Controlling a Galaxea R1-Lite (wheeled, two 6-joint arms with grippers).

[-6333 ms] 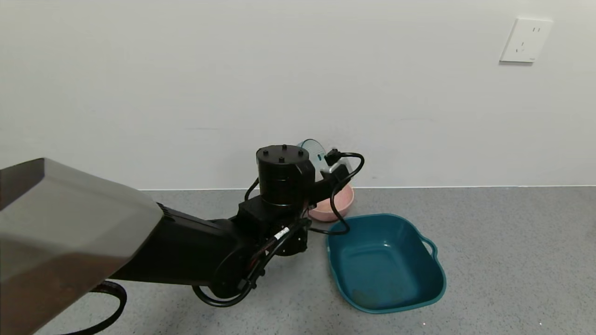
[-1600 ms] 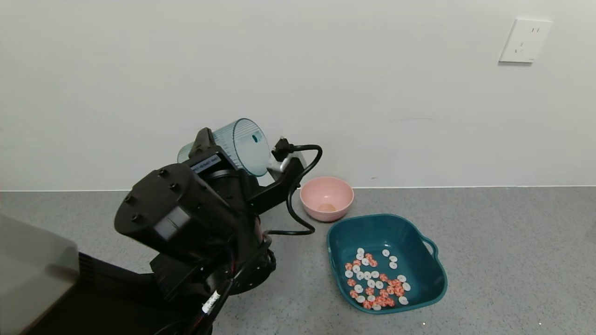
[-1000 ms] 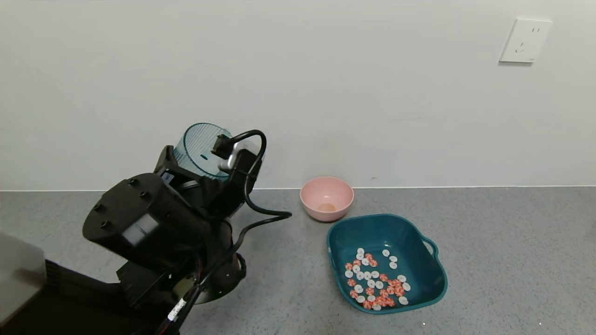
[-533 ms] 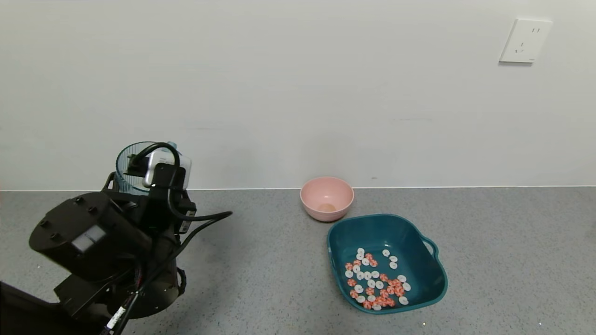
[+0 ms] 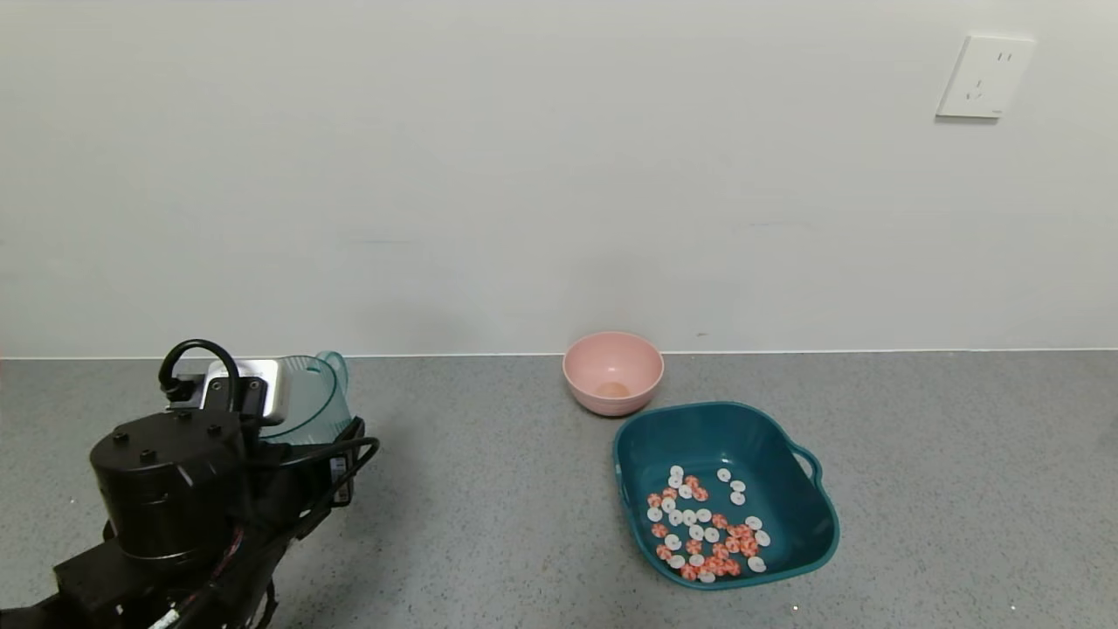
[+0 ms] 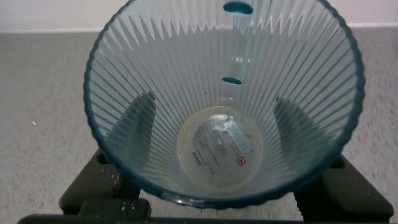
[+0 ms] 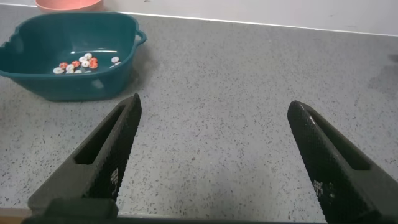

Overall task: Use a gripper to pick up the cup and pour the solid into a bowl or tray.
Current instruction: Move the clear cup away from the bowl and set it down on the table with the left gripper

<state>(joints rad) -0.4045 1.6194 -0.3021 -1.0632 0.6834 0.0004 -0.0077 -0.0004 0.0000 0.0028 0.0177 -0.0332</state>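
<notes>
Nearest, at the desk's left front, the left end effector gripped the cup, upright and empty, its fingers pressed on either side. The right end effector hung spread wide above bare desk. Farther right, the solid lay in the tray, the pink bowl behind it by the wall.

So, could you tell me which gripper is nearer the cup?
Left: the left gripper holds the cup at the counter's left. The right gripper hangs open, away from it.
</notes>
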